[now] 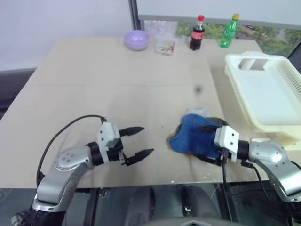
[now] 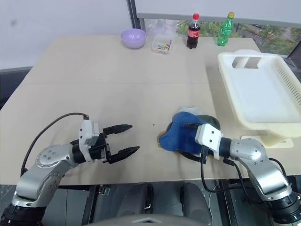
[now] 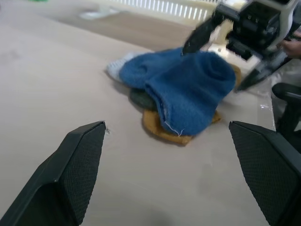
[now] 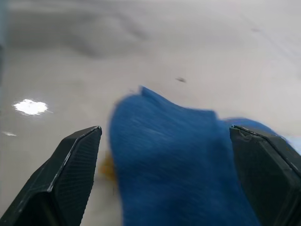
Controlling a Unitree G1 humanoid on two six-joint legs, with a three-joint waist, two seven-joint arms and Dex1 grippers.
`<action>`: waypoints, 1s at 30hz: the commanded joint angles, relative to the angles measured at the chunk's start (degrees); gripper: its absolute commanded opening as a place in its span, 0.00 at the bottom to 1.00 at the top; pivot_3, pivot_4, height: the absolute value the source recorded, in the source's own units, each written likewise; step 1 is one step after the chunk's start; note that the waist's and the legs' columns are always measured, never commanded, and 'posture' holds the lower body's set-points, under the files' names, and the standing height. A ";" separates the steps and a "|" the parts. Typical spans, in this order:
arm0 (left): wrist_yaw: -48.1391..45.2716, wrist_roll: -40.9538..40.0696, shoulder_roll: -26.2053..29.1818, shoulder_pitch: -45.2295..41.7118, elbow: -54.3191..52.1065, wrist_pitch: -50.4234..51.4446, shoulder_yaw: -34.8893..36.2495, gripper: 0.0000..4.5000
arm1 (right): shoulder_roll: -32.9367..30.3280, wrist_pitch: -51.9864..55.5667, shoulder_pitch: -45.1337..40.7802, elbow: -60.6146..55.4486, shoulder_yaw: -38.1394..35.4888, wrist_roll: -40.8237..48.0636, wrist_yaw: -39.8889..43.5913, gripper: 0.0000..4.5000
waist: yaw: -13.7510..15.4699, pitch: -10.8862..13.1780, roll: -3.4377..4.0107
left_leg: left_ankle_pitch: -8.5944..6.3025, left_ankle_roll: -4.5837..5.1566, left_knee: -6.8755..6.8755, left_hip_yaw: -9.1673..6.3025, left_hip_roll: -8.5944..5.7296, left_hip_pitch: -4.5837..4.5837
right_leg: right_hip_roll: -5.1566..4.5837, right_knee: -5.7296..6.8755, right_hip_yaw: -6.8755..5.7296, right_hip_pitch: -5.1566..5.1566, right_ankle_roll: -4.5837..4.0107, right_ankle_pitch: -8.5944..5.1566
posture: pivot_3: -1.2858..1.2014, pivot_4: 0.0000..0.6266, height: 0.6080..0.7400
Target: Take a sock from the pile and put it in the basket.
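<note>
**Soft socks, top one easiest to pinch**

The pile (image 2: pixel 186 134) lay near the surface's (image 2: pixel 94 84) front edge, just left of the basket (image 2: pixel 256 94). The right gripper (image 1: pixel 209 143) stood spread wide over the blue sock (image 3: pixel 188 89); the left gripper (image 1: pixel 138 141), also spread, was well apart. The socks looked light, limp and easily snagged together; pinching the blue sock's raised fold seemed best.

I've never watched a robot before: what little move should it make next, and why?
Probably shut the right tool on the blue sock. Its open fingers already straddle that sock atop the pile, and the basket waits empty beside it.
</note>
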 commanded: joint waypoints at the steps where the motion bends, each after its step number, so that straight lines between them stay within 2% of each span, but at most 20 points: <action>1: -6.23 -4.38 1.78 4.92 -0.63 -3.16 6.02 1.00 | 1.97 1.99 -3.27 -1.82 3.88 -2.09 -1.19 0.99 | -0.51 0.00 -0.02 | 0.00 0.00 0.00 0.03 0.03 0.00 | 0.00 0.00 0.03 -0.03 0.00 0.00 | 0.52 0.24 1.00; 8: -15.34 -10.37 5.30 19.56 -2.79 -3.66 19.41 1.00 | 7.24 2.22 -15.56 8.37 10.58 -2.79 3.83 0.99 | -0.11 0.02 -0.02 | 0.00 -0.01 0.02 0.08 0.18 0.01 | -0.10 0.03 0.06 -0.11 -0.03 0.02 | 0.52 0.24 1.00; 12: -16.66 -10.06 4.79 24.51 -3.63 -4.90 23.00 1.00 | 10.06 2.51 -19.67 13.73 12.54 -4.00 4.21 0.99 | 0.17 0.02 -0.02 | -0.01 -0.01 0.00 0.07 0.10 -0.06 | -0.24 -0.01 0.00 -0.12 -0.05 0.02 | 0.52 0.24 1.00; 14: -15.37 -10.94 3.47 26.18 -4.88 -4.70 24.59 1.00 | 9.93 0.70 -21.69 17.54 14.30 -6.88 4.99 0.90 | 0.13 0.02 -0.03 | -0.01 -0.01 0.00 0.08 0.07 -0.07 | -0.27 -0.03 -0.02 -0.11 -0.05 0.02 | 0.52 0.24 1.00; 16: -14.08 -11.73 2.22 27.13 -6.06 -4.59 25.45 1.00 | 9.70 0.07 -22.79 19.34 14.61 -7.67 5.75 0.76 | -0.11 0.02 -0.03 | -0.01 -0.01 0.00 0.11 0.08 -0.05 | -0.28 -0.03 0.01 -0.12 -0.05 0.03 | 0.52 0.24 1.00; 18: -13.79 -11.58 1.30 28.18 -6.90 -4.87 25.84 1.00 | 8.89 -0.14 -23.22 19.35 14.67 -7.92 7.28 0.54 | -0.12 0.02 -0.03 | -0.01 -0.01 0.00 0.10 0.08 -0.05 | -0.25 -0.02 0.01 -0.12 -0.05 0.03 | 0.52 0.24 1.00; 20: -13.33 -11.45 0.78 28.73 -7.43 -4.96 25.92 1.00 | 7.95 0.18 -23.36 18.84 14.57 -7.80 8.77 0.44 | -0.15 0.03 -0.01 | -0.01 -0.01 0.00 0.11 0.09 -0.05 | -0.23 -0.02 0.01 -0.12 -0.05 0.03 | 0.52 0.24 1.00; 21: -13.06 -11.35 0.53 28.85 -7.53 -5.07 25.94 1.00 | 7.57 0.38 -23.46 18.59 14.55 -7.80 9.27 0.31 | -0.15 0.02 -0.02 | -0.01 -0.01 -0.02 0.11 0.09 -0.05 | -0.20 -0.02 0.02 -0.13 -0.05 0.03 | 0.52 0.24 1.00; 28: -11.66 -10.59 -0.90 29.00 -8.63 -5.71 24.45 1.00 | 6.64 -0.72 -24.07 18.92 15.17 -8.50 12.15 0.31 | -0.14 0.02 -0.03 | -0.01 -0.01 -0.02 0.13 0.10 -0.03 | -0.19 -0.02 0.02 -0.12 -0.05 0.02 | 0.52 0.24 1.00; 30: -11.28 -10.50 -1.13 28.80 -8.98 -5.72 24.10 1.00 | 6.61 -0.79 -24.27 19.59 15.58 -9.03 12.86 0.18 | -0.14 0.02 -0.02 | -0.01 -0.01 -0.02 0.12 0.10 -0.03 | -0.18 -0.02 0.02 -0.13 -0.05 0.03 | 0.52 0.24 1.00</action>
